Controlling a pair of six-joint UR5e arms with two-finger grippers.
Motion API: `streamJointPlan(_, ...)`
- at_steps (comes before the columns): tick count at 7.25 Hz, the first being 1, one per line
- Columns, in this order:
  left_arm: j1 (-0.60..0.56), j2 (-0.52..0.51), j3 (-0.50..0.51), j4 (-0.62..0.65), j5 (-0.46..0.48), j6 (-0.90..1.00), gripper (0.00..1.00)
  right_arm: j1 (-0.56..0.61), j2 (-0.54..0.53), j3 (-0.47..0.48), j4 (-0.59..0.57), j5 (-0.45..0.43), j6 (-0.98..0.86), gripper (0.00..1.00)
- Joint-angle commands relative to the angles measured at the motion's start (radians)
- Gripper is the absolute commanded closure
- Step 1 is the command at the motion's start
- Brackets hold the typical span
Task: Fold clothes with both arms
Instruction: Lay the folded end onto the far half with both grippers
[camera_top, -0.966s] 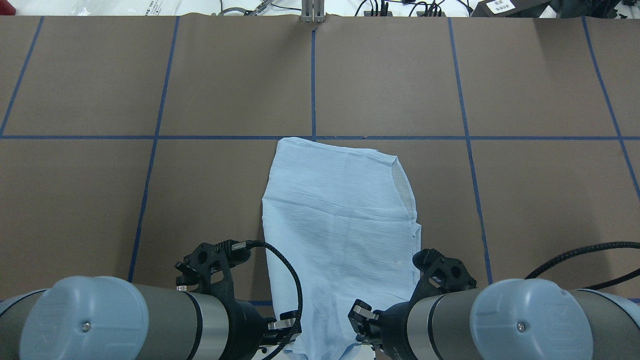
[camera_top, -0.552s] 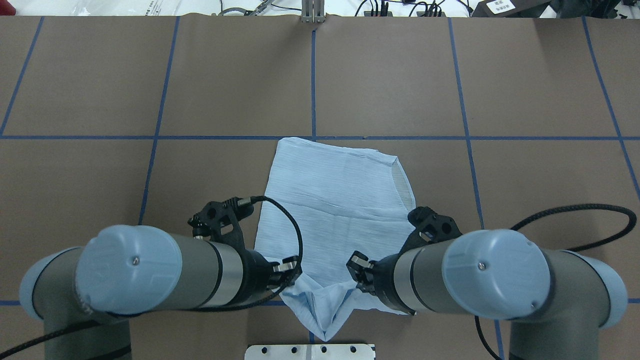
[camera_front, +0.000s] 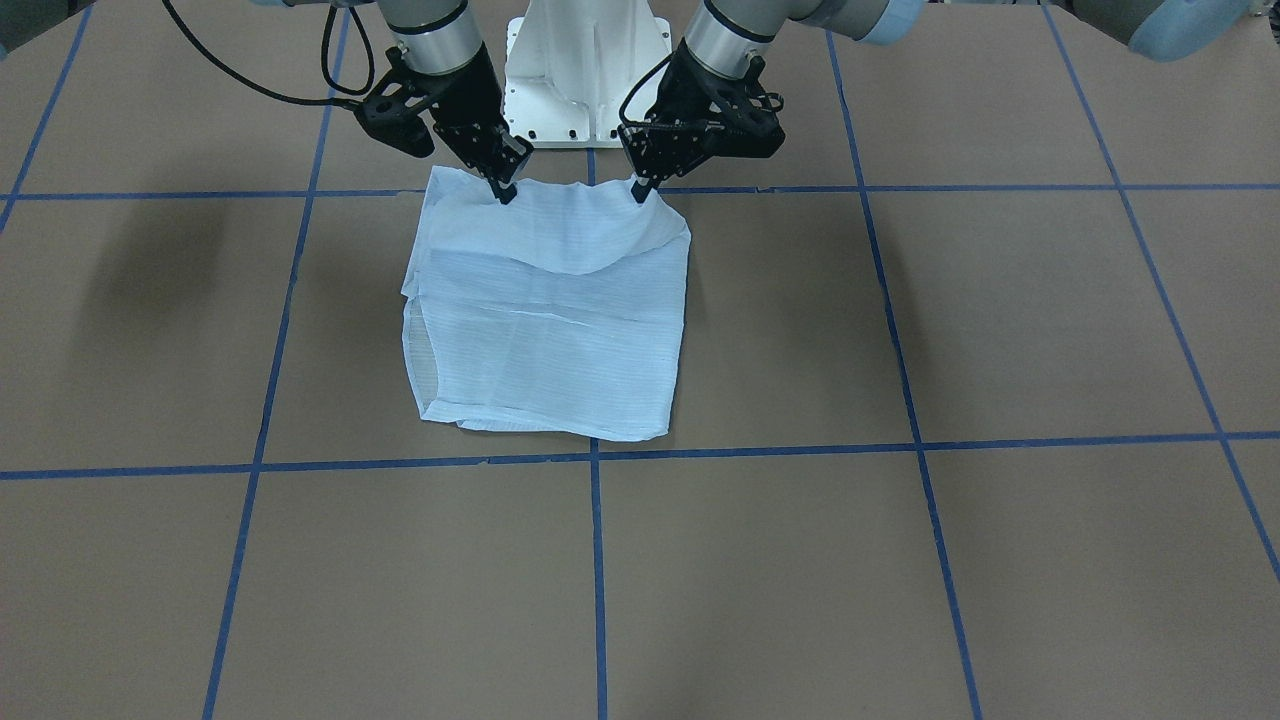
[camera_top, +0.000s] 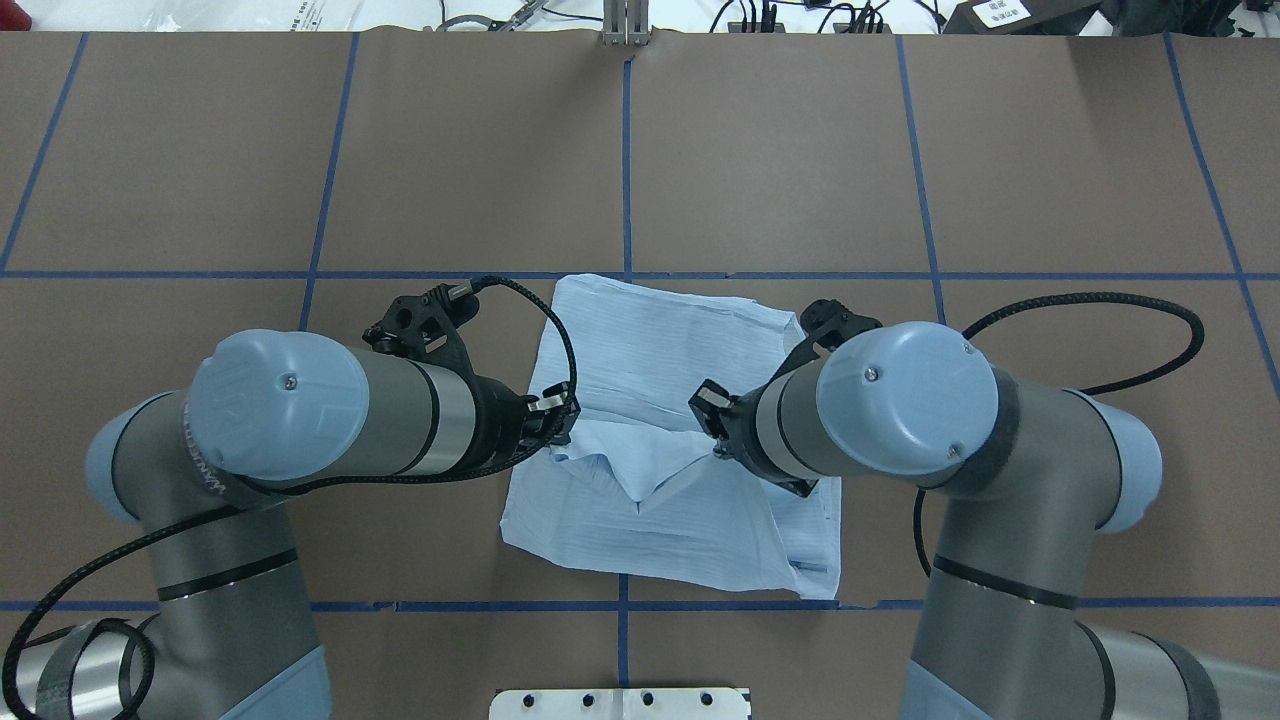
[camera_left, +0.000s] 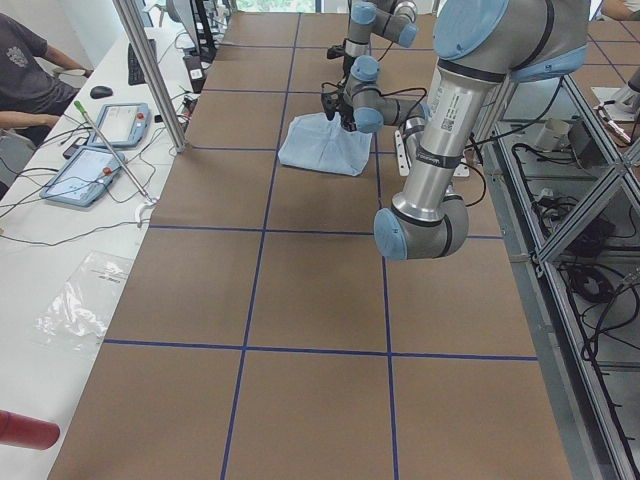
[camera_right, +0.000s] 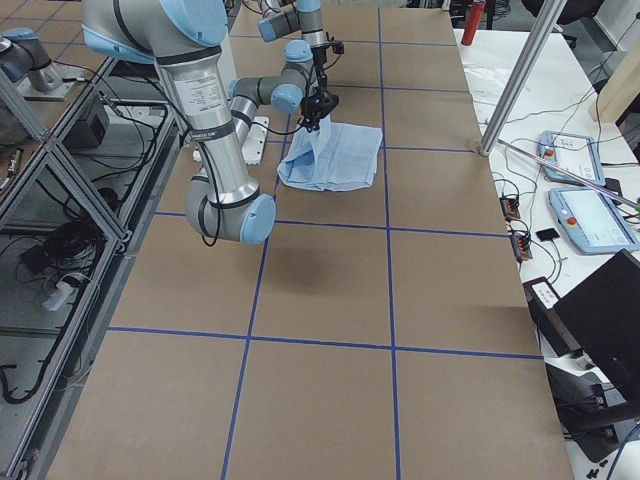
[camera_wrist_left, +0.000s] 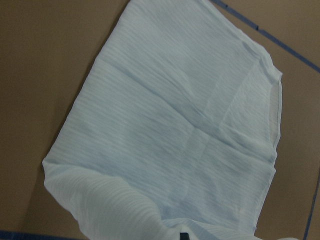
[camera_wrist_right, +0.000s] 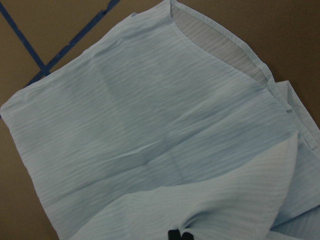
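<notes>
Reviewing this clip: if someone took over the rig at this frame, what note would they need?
Left hand: shut on the shirt's robot-side edge, lifted.
Right hand: the same, beside it.
Shirt: light blue, on the table, already folded to a rough rectangle. The held edge sags between the hands.
Done: both pinches, lift.
To do: likely carry the held edge over to the far edge, lay it down, release.

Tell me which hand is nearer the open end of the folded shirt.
Right. The right hand pinches the shirt on the same side as the open end; the left hand pinches the opposite side, farther away.
</notes>
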Motion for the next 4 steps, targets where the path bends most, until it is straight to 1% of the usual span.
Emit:
streamJointPlan(1, -0.03, -0.02, 0.121, -0.133, 0.003, -0.003, 1.0, 0.095, 0.055, -0.098, 0.001, 0.001, -0.048, 1.0)
streamJointPlan(2, -0.049, -0.079, 0.2, -0.171, 0.003, -0.003, 1.0, 0.118, 0.084, -0.124, 0.001, 0.002, -0.056, 1.0)
streamJointPlan(3, -0.085, -0.095, 0.244, -0.197, 0.001, 0.001, 1.0, 0.138, 0.1, -0.146, 0.001, 0.016, -0.058, 1.0)
streamJointPlan(4, -0.118, -0.095, 0.278, -0.249, 0.001, 0.003, 1.0, 0.141, 0.109, -0.175, 0.001, 0.018, -0.068, 1.0)
